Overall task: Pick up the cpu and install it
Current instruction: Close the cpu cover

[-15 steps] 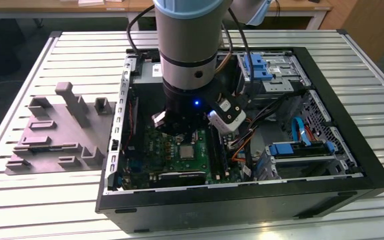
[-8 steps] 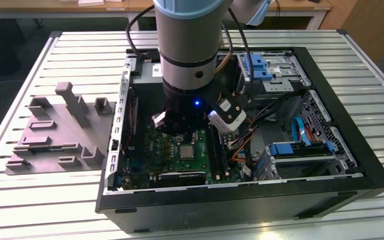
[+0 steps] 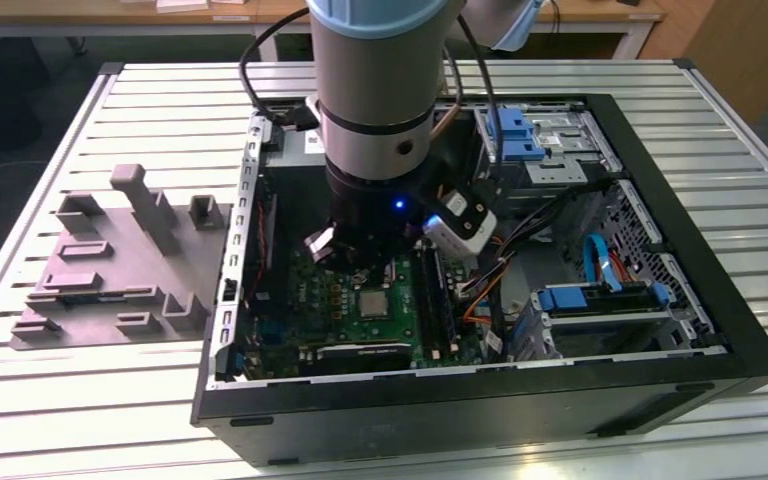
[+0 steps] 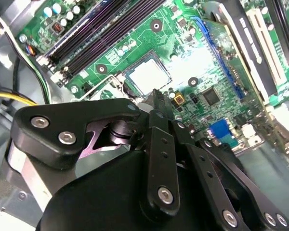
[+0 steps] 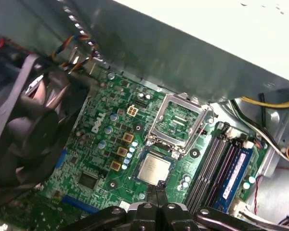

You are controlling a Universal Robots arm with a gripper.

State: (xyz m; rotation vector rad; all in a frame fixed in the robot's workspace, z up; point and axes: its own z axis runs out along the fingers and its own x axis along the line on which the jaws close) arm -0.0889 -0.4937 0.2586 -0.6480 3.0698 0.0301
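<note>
The cpu [image 5: 154, 169] is silvery-grey, the motherboard [image 5: 98, 144] green. The pincer [image 5: 156, 188] and the computer case [image 3: 491, 420] are black, the tray [image 3: 97, 295] plain grey, the bench [image 3: 77, 420] pale with parallel grooved stripes.

The arm [image 3: 377, 90] dips into the open PC case [image 3: 491, 405] on the bench [image 3: 758, 150], tool [image 3: 353, 258] right over the green motherboard [image 3: 291, 330] where the cpu [image 3: 375, 303] sits; grey tray [image 3: 104, 290] lies on the exterior view's left.

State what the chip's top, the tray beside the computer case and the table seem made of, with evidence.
The chip: likely metal, its top silvery and reflecting light. The tray: probably plastic, uniform matte grey with moulded blocks. The table: seemingly aluminium, pale ribbed slats with a dull sheen.
</note>
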